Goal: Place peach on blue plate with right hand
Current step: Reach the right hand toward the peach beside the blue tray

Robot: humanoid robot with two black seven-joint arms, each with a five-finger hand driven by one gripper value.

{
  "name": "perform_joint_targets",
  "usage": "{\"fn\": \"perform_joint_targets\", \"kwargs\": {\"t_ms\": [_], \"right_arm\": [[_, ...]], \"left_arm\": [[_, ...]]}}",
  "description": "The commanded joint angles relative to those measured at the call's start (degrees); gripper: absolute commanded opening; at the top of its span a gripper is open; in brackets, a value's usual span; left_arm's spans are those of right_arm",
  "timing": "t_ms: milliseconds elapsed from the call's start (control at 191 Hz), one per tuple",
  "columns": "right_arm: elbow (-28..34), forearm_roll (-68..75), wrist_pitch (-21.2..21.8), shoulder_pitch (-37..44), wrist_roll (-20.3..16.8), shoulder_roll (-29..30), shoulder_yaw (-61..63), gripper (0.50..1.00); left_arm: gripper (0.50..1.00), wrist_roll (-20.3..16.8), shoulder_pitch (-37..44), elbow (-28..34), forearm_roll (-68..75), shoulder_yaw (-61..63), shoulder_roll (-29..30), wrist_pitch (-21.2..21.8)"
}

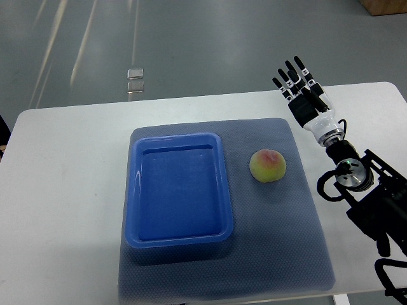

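A yellow-pink peach (268, 165) lies on the grey-blue mat (273, 235), just right of the blue rectangular plate (179, 190). The plate holds nothing. My right hand (299, 86) is open, fingers stretched out and pointing away, above the table's far right part. It is apart from the peach, to the peach's upper right. The right arm (356, 184) comes in from the right edge. The left hand is out of view.
The mat lies on a white table (63, 190). A small clear object (135, 81) sits on the grey floor beyond the table's far edge. A brown box corner (385, 6) shows at the top right.
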Motion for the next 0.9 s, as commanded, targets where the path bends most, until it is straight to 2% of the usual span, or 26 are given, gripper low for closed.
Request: {"fn": "perform_joint_targets", "kwargs": {"t_ms": [0,178,257,309,314,387,450,508,571,576,649,723,806,812,895], "right_arm": [[0.0,0.0,-0.08,0.0,0.0,-0.05,0.0,0.948],[0.17,-1.23,0.19,1.14,-0.09,-1.1,-4.22,0.948],[0.52,-6.76,0.54,5.26,-0.35,-3.56,-9.31,0.946],[0.52,-6.77,0.54,5.27,-0.35,-3.56,-9.32,0.946],[0.78,-14.86,0.8,8.32,-0.87,-6.78,-14.97,0.946],[3.16,-29.16,0.01,13.26,-1.14,-11.2,-24.86,0.946],[5.97,-39.2,0.54,16.78,-1.76,-14.64,-31.73,0.946],[11.41,-49.29,1.68,20.38,-3.16,-20.6,-39.27,0.946],[12.39,-50.71,1.86,21.0,-3.34,-21.49,-40.34,0.946],[15.96,-54.54,3.51,24.4,-4.3,-24.89,-45.04,0.946],[19.15,-55.11,5.9,28.91,-6.15,-27.82,-51.06,0.946],[20.39,-55.28,5.9,30.41,-7.64,-29.31,-53.61,0.946],[20.56,-55.46,5.46,30.49,-8.17,-29.67,-53.96,0.946],[20.56,-55.29,4.42,29.89,-8.08,-29.58,-53.88,0.946],[20.56,-55.28,2.47,28.56,-8.0,-29.31,-54.4,0.946]], "left_arm": [[1.0,0.0,0.0,0.0,0.08,0.01,0.0,-0.07],[1.0,-0.09,-0.09,0.0,-0.18,-0.08,0.0,0.37],[1.0,-0.09,-0.09,0.0,-0.18,-0.08,0.0,0.37],[1.0,-0.09,-0.09,0.0,-0.18,-0.08,0.0,0.37],[1.0,-0.09,-0.09,0.0,-0.18,-0.08,0.0,0.37],[1.0,-0.09,-0.18,0.0,-0.09,-0.08,0.0,0.19],[1.0,-0.09,-0.26,0.0,-0.09,-0.08,0.0,0.02],[1.0,-0.09,-0.26,0.0,0.0,-0.08,0.0,-0.07],[1.0,-0.09,-0.26,0.0,0.08,-0.08,0.0,-0.07],[1.0,-0.09,-0.26,-0.09,0.08,-0.08,0.0,-0.16],[1.0,-0.09,-0.26,-0.09,0.17,-0.08,0.0,-0.16],[1.0,-0.09,-0.26,-0.09,0.17,-0.08,0.0,-0.16],[1.0,-0.09,-0.26,-0.09,0.17,-0.08,0.0,-0.16],[1.0,-0.09,-0.26,-0.09,0.17,-0.08,0.0,-0.16],[1.0,-0.09,-0.26,-0.09,0.17,-0.08,0.0,-0.16]]}}
